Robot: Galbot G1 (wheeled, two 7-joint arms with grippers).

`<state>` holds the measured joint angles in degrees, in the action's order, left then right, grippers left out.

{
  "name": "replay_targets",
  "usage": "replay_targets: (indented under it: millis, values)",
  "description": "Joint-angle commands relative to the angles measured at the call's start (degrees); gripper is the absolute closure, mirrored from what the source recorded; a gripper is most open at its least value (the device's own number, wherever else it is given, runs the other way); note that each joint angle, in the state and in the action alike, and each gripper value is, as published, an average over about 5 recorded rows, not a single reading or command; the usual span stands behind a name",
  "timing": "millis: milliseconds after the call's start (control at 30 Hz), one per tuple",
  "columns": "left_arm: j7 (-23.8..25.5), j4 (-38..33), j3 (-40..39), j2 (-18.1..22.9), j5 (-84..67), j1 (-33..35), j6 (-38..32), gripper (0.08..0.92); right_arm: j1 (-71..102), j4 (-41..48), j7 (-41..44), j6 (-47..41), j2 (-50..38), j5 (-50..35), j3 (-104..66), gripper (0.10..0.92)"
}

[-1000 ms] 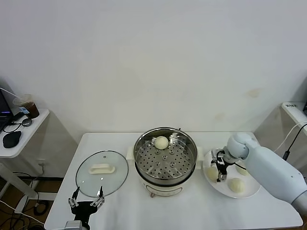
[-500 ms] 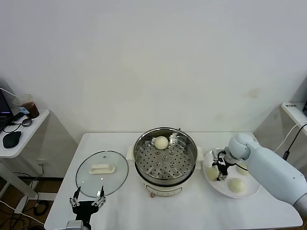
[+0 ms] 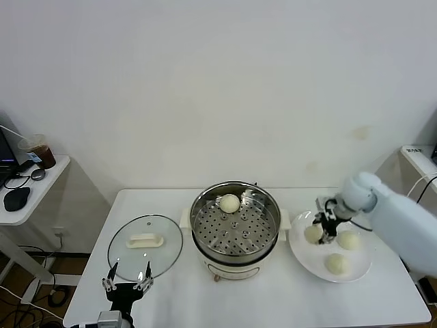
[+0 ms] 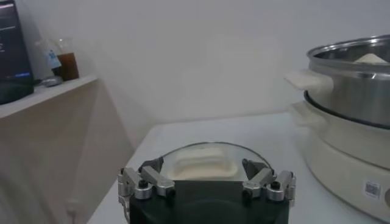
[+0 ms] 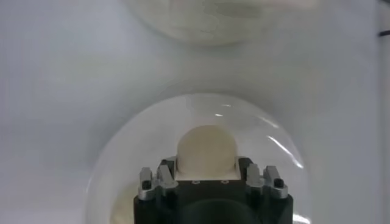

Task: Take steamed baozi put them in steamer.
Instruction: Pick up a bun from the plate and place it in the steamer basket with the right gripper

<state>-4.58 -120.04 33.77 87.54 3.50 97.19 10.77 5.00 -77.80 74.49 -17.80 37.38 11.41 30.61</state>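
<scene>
Right gripper [image 3: 323,229] closed around one round cream-white dough bun [image 5: 205,149], over the flat white plate [image 3: 355,275] where two more buns remain; perforated steel steamer basket [image 3: 235,222], one bun inside, lies toward robot's left; bun round, no long axis; left gripper [image 3: 126,283] open, parked beside glass lid [image 3: 145,247].

I could not read any words or numbers (the small sticker on the pot [image 4: 372,189] was too blurry).
</scene>
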Motion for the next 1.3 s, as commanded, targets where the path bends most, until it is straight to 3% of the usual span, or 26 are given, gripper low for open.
replay_targets:
  millis: [33,267,567,900,1300]
  values:
    - [0.0,-0.9,-0.3,-0.2,-0.1,-0.4,0.0,0.177,-26.6,-4.3,3.0,-2.9,-2.7,-15.2,18.8,0.424]
    - [0.1,-2.2,-0.9,-0.4,-0.7,-0.5,0.0,0.177,-39.5,-4.6,3.7,-5.7,6.6,-23.8,28.5,0.424]
    - [0.1,-2.5,-1.1,0.1,-1.9,-0.5,0.1,0.177,-40.2,-3.7,2.6,-10.9,18.6,-30.9,33.1,0.423]
    - [0.1,-3.3,-0.7,0.4,-2.1,-0.4,0.1,0.177,-35.3,4.2,0.2,-12.3,32.5,-31.0,33.7,0.423]
    - [0.1,-3.3,-1.0,0.6,-2.4,-0.1,0.1,0.177,-28.4,8.6,-3.8,-13.2,37.6,-26.1,33.6,0.423]
